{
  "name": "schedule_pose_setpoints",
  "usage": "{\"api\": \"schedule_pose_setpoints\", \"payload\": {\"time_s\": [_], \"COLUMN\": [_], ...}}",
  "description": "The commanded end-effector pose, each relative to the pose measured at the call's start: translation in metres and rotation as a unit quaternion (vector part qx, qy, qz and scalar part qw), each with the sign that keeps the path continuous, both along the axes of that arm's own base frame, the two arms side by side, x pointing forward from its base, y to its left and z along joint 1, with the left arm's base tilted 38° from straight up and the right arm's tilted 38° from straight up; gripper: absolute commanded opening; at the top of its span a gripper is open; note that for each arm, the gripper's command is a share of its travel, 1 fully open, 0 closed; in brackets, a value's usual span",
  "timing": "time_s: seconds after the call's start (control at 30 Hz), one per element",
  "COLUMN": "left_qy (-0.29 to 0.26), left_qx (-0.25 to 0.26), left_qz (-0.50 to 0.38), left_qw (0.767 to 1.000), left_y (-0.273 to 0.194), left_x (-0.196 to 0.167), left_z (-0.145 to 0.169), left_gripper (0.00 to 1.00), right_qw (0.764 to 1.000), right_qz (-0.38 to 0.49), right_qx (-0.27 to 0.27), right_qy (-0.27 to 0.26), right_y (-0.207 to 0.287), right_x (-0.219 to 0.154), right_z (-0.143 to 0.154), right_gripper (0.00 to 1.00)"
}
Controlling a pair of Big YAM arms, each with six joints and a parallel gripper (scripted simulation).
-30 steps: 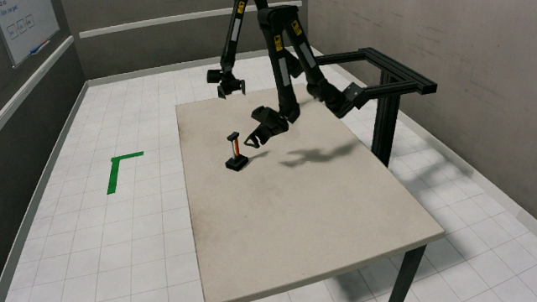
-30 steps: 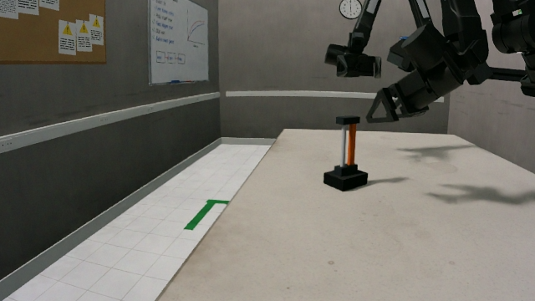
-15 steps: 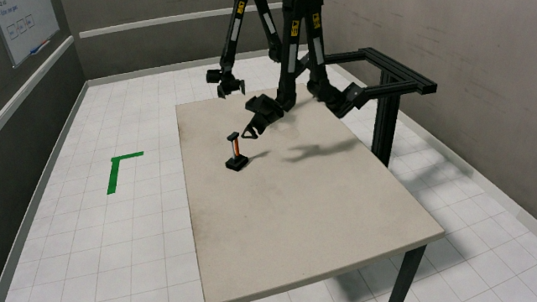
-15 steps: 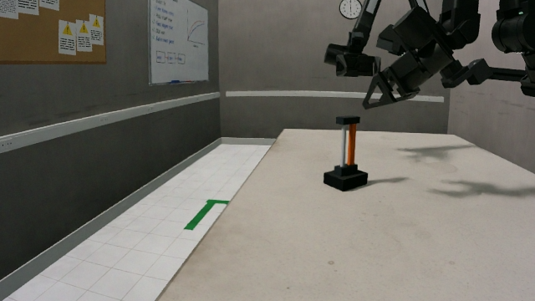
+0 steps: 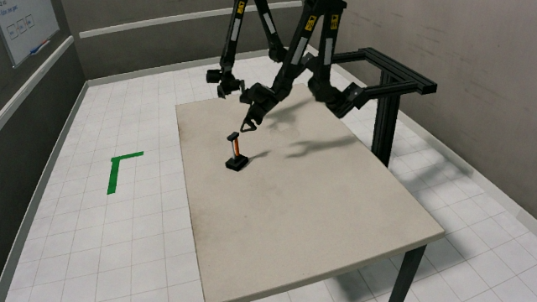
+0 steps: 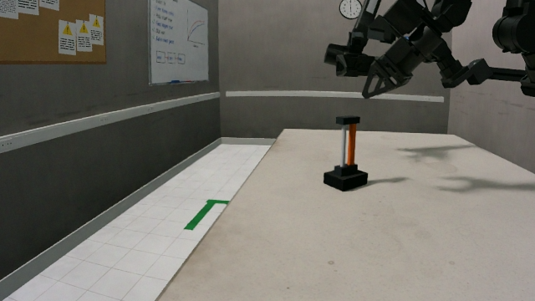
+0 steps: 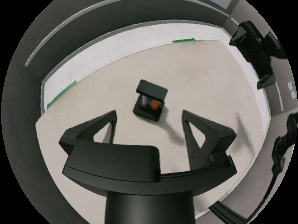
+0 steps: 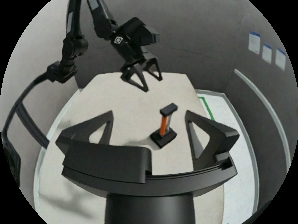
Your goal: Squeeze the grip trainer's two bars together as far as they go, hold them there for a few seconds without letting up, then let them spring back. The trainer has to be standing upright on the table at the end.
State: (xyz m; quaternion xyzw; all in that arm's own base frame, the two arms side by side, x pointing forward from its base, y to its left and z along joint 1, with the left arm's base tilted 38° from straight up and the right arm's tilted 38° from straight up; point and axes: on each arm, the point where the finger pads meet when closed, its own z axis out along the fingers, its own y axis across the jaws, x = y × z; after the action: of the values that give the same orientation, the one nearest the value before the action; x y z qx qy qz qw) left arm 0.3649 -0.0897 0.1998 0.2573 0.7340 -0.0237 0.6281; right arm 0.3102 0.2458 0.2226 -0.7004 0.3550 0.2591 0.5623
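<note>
My top view angled down from above over the whole table (image 5: 302,201) (image 6: 355,234), my exterior view low and nearer along it, both wrist views facing its top from their grippers.

Grip trainer (image 5: 237,163) (image 6: 345,180) (image 7: 152,91) (image 8: 164,139) — upright on the table (image 5: 310,201) (image 6: 376,242) (image 7: 190,70) (image 8: 130,95) — grippers apart from it.
</note>
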Motion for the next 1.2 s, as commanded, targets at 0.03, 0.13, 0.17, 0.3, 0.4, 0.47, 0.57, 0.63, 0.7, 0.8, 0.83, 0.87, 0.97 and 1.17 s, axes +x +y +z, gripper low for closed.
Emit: {"api": "schedule_pose_setpoints", "payload": {"time_s": [0.03,0.13,0.17,0.3,0.4,0.47,0.57,0.63,0.7,0.8,0.83,0.87,0.97,1.17], "left_qy": [0.010,0.019,0.021,0.035,0.045,0.050,0.062,0.063,0.061,0.060,0.060,0.060,0.059,0.049], "left_qx": [-0.024,-0.029,-0.031,-0.036,-0.041,-0.042,-0.036,-0.034,-0.028,-0.024,-0.024,-0.024,-0.025,-0.032], "left_qz": [0.026,0.044,0.050,0.067,0.086,0.098,0.117,0.123,0.127,0.126,0.126,0.126,0.126,0.126], "left_qw": [0.999,0.998,0.998,0.996,0.994,0.993,0.990,0.990,0.990,0.990,0.990,0.990,0.990,0.990], "left_y": [-0.021,-0.025,-0.027,-0.033,-0.038,-0.041,-0.046,-0.048,-0.048,-0.048,-0.048,-0.048,-0.048,-0.047], "left_x": [0.004,0.003,0.003,0.003,0.003,0.002,0.004,0.003,0.004,0.004,0.004,0.004,0.003,0.002], "left_z": [0.038,0.044,0.047,0.052,0.059,0.064,0.065,0.068,0.070,0.070,0.070,0.070,0.071,0.079], "left_gripper": [0.92,0.92,0.92,0.92,0.92,0.92,0.92,0.92,0.92,0.92,0.92,0.92,0.92,0.92], "right_qw": [0.999,0.999,0.999,0.999,0.999,0.999,0.999,0.999,0.999,0.999,0.999,0.999,0.999,0.999], "right_qz": [0.006,0.006,0.006,0.006,0.006,0.006,0.006,0.006,0.006,0.006,0.006,0.006,0.006,0.006], "right_qx": [0.008,0.008,0.008,0.008,0.008,0.008,0.008,0.008,0.008,0.008,0.008,0.008,0.008,0.008], "right_qy": [-0.031,-0.031,-0.031,-0.031,-0.031,-0.031,-0.031,-0.031,-0.031,-0.031,-0.031,-0.031,-0.031,-0.031], "right_y": [0.004,0.004,0.004,0.004,0.004,0.004,0.004,0.004,0.004,0.004,0.004,0.004,0.004,0.004], "right_x": [0.008,0.008,0.008,0.008,0.008,0.008,0.008,0.008,0.008,0.008,0.008,0.008,0.008,0.008], "right_z": [0.020,0.020,0.020,0.020,0.020,0.020,0.020,0.020,0.020,0.020,0.020,0.020,0.020,0.020], "right_gripper": [1.00,1.00,1.00,1.00,1.00,1.00,1.00,1.00,1.00,1.00,1.00,1.00,1.00,1.00]}}
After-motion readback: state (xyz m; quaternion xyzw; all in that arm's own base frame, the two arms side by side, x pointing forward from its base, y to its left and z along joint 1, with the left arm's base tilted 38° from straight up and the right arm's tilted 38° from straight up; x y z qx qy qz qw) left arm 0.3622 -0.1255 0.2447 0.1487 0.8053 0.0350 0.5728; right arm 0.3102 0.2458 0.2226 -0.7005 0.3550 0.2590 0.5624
